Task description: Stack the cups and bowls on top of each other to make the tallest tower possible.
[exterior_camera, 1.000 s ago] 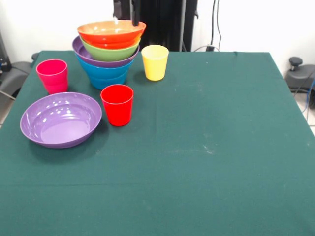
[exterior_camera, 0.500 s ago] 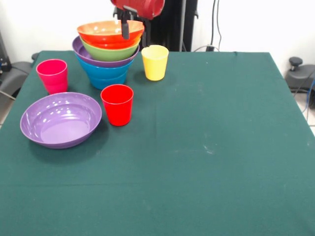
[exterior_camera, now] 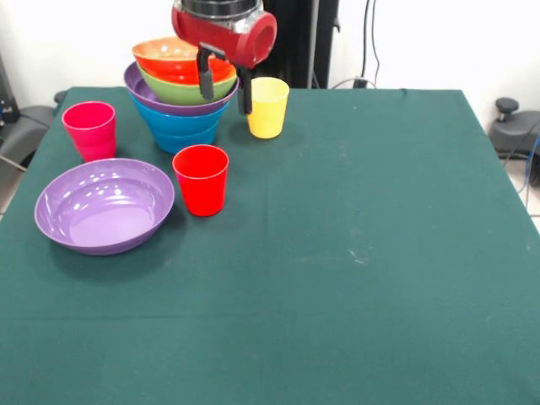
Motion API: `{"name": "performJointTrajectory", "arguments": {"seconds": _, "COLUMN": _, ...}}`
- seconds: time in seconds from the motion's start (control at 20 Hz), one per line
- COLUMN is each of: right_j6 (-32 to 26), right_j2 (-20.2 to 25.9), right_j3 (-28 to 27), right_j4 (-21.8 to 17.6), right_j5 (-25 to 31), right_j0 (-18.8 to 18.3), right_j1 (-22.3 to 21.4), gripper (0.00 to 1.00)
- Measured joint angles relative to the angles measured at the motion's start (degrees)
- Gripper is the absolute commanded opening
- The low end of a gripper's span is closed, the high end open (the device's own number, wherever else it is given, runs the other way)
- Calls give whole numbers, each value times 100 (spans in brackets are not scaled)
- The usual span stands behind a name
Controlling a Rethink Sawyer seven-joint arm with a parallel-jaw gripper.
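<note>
front view: pincer (exterior_camera: 225, 91) spread wide between tower (exterior_camera: 181, 97) rim and yellow cup (exterior_camera: 267, 107).

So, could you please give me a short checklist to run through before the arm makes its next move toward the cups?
1. Tool open and empty: ok, its two fingers stand apart with nothing between them.
2. Tower steady: ok, the bowls sit nested and level.
3. Tool clear of the tower: cannot tell, one finger overlaps the tower's rims from this view.
4. Yellow cup upright and free: ok, it stands beside the tower, open side up.
5. Red cup and pink cup upright: ok.
6. Loose purple bowl reachable: ok, nothing rests in it.
</note>
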Motion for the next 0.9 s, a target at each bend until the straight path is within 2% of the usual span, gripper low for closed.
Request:
{"name": "performJointTrajectory", "arguments": {"seconds": 0.3, "right_j6": -31, "right_j2": 214, "right_j3": -1014, "right_j4": -170, "right_j5": 454, "right_j0": -1, "right_j1": 525, "gripper": 100}}
{"name": "performJointTrajectory", "arguments": {"seconds": 0.6, "right_j6": -331, "right_j2": 432, "right_j3": -1826, "right_j4": -436, "right_j5": 468, "right_j0": -24, "right_j1": 1044, "gripper": 100}}
{"name": "performJointTrajectory", "arguments": {"seconds": 0.9, "right_j6": -778, "right_j2": 587, "right_j3": -2345, "right_j4": -603, "right_j5": 468, "right_j0": -94, "right_j1": 1514, "gripper": 100}}
